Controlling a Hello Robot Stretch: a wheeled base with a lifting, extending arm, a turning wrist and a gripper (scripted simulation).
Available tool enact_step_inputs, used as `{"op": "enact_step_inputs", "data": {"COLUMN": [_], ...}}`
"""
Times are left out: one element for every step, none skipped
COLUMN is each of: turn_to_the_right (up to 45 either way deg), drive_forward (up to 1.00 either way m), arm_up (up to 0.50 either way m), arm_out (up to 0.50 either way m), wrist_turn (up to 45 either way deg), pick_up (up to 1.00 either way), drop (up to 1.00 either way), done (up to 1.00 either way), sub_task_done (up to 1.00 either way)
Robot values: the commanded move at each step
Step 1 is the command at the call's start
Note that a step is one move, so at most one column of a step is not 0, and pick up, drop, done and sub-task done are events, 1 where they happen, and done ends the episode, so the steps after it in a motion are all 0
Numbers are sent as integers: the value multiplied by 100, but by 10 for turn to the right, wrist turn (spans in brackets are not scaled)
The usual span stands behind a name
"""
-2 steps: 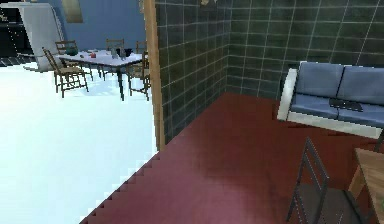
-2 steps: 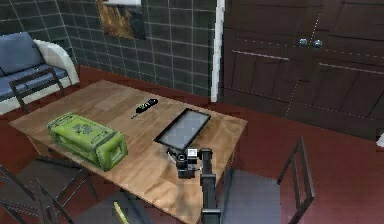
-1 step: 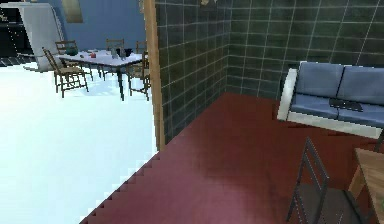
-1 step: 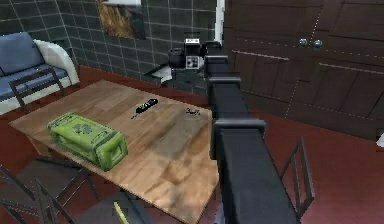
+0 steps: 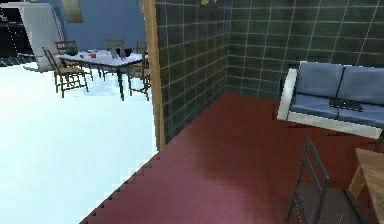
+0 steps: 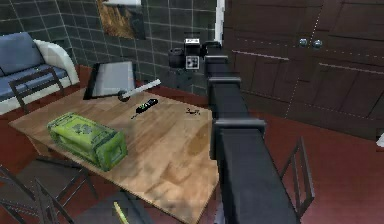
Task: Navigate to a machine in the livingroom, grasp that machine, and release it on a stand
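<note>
In the forward view a red floor (image 5: pixel 230 150) runs along a dark tiled wall (image 5: pixel 200 60) to a blue sofa (image 5: pixel 335 90) with a small dark thing (image 5: pixel 345 104) on its seat. At the left, a white-topped surface (image 5: pixel 100 60) with chairs stands on white floor. In the arm side view the wooden surface (image 6: pixel 170 150) carries the machine (image 6: pixel 108 78), a dark flat slab like a laptop, propped up at its far edge. A green box (image 6: pixel 88 138) lies near the left edge. The arm (image 6: pixel 235 130) runs along the right edge, before 2 dark doors (image 6: pixel 300 60). The gripper (image 6: pixel 180 57) sits at the far right corner, and I cannot tell whether it holds anything.
</note>
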Motion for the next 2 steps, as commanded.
{"op": "enact_step_inputs", "data": {"turn_to_the_right": [0, 0], "drive_forward": [0, 0], "arm_up": [0, 0], "arm_out": [0, 0], "wrist_turn": [-450, -330], "pick_up": [0, 0], "drop": [0, 0], "done": [0, 0], "sub_task_done": [0, 0]}}
